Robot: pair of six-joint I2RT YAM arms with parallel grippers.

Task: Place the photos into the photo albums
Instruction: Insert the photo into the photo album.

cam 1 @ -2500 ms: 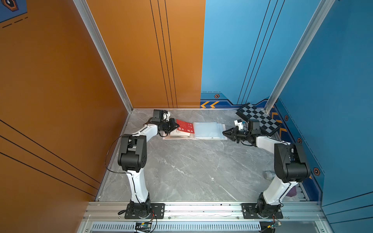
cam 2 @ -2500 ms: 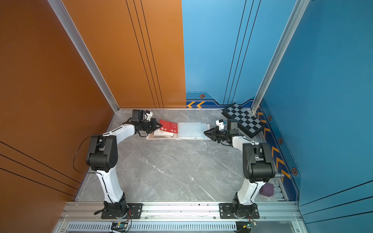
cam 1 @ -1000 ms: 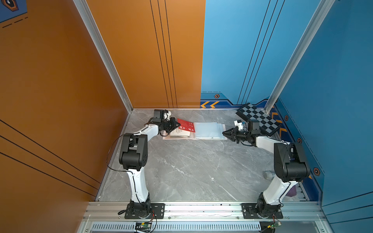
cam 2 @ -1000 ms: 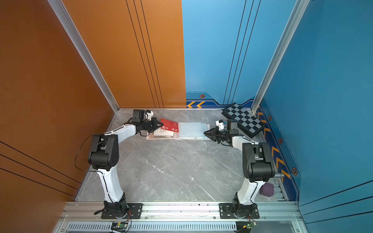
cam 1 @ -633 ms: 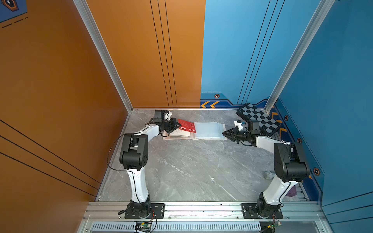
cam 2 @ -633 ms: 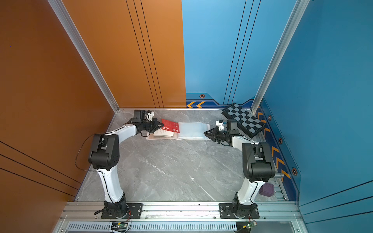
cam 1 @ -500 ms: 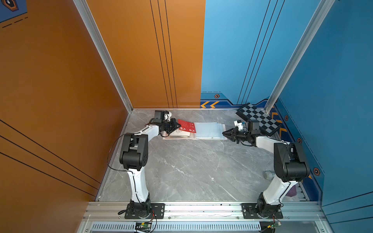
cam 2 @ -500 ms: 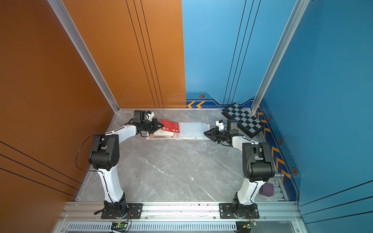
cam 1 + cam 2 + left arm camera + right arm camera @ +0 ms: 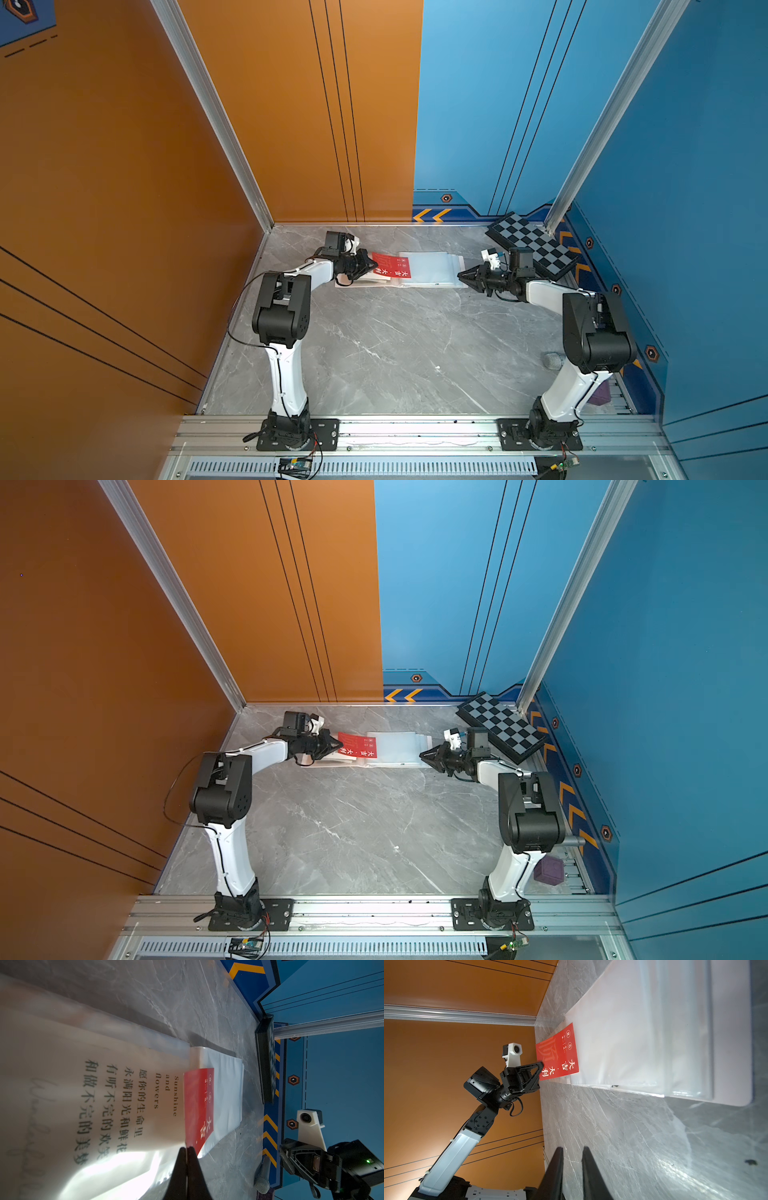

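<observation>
Firmly closed, the left pincer (image 9: 187, 1150) pinches the near corner of the red card (image 9: 197, 1105), at the card's 9 o'clock edge in both top views. The card's 3 o'clock edge reaches onto the open album (image 9: 432, 270); whether it is inside a sleeve I cannot tell. Its other end overlaps a white card (image 9: 124, 1101) lying under clear film. The right pincer (image 9: 572, 1150) stands slightly open with nothing between its tips, just beside the album's 3 o'clock edge. The album lies at 12 o'clock on the tabletop (image 9: 395, 345), with a bare strip behind it and wide bare room toward 6. A checkered board (image 9: 532, 245) sits in the 2 o'clock corner, apart from the album.
</observation>
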